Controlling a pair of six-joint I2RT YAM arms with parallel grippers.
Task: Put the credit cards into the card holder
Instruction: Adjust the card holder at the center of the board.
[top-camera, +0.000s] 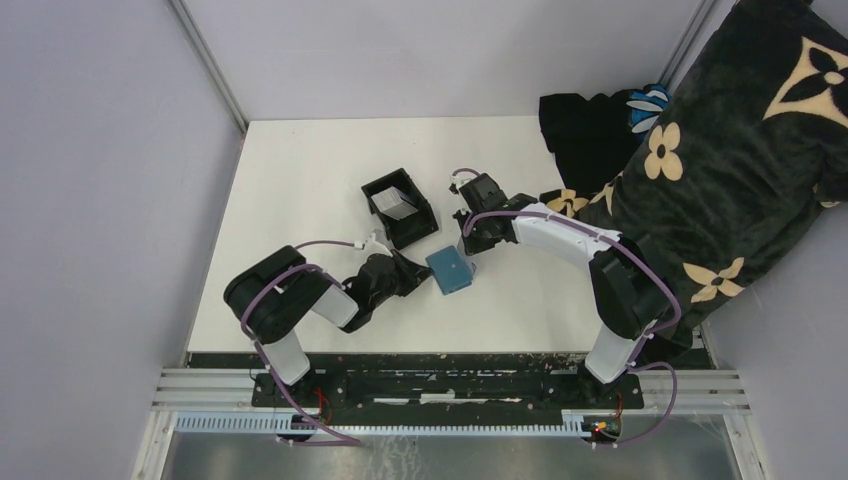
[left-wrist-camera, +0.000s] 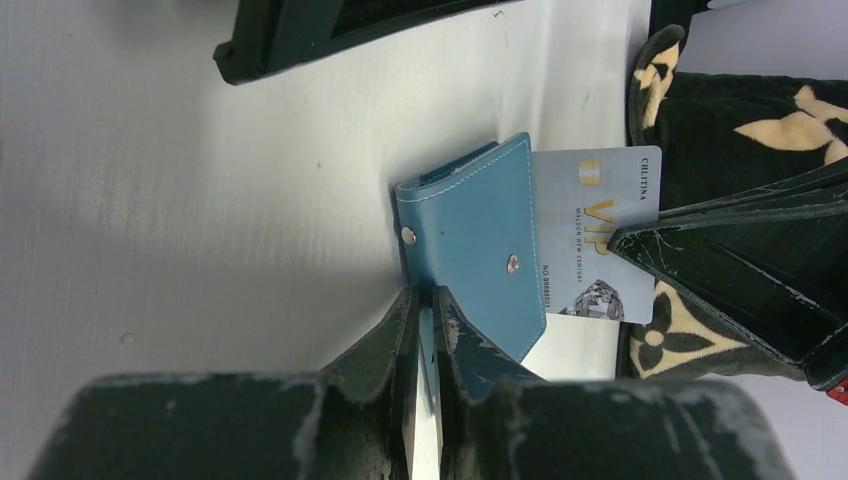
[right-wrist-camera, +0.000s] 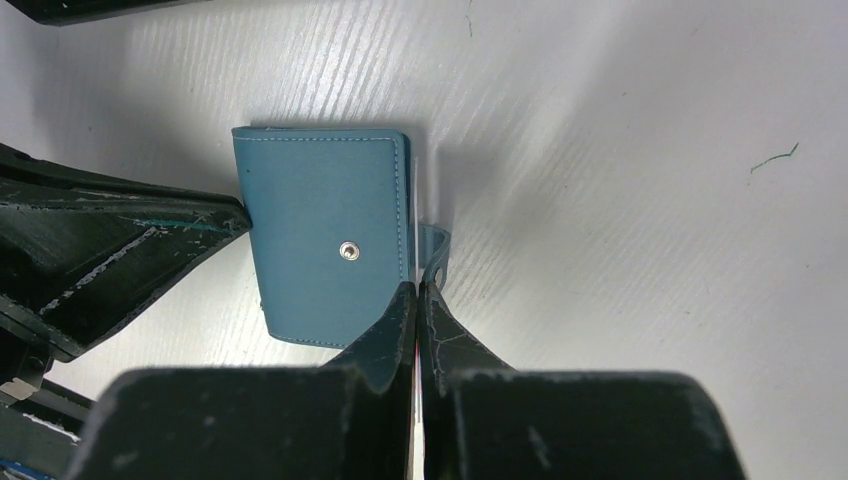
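Our left gripper (left-wrist-camera: 425, 300) is clenched down to a sliver, nipping the near corner of the teal card holder (left-wrist-camera: 470, 235); a thin pale layer shows between its fingers. Our right gripper (right-wrist-camera: 417, 290) is squeezed tight on the edge of a silver VIP credit card (left-wrist-camera: 590, 220). In the left wrist view the card pokes out at the card holder's 3 o'clock side, with its other end hidden by the holder.

From above, the card holder lies mid-table on the white table (top-camera: 300, 200). The left gripper touches it at 9 o'clock and the right gripper is at about 1 o'clock. A black open box (top-camera: 422, 228) sits at its 11 o'clock, with grey cards (top-camera: 397, 203) leaning inside. A black flowered blanket (top-camera: 720, 150) is heaped along the table's 3 o'clock edge.
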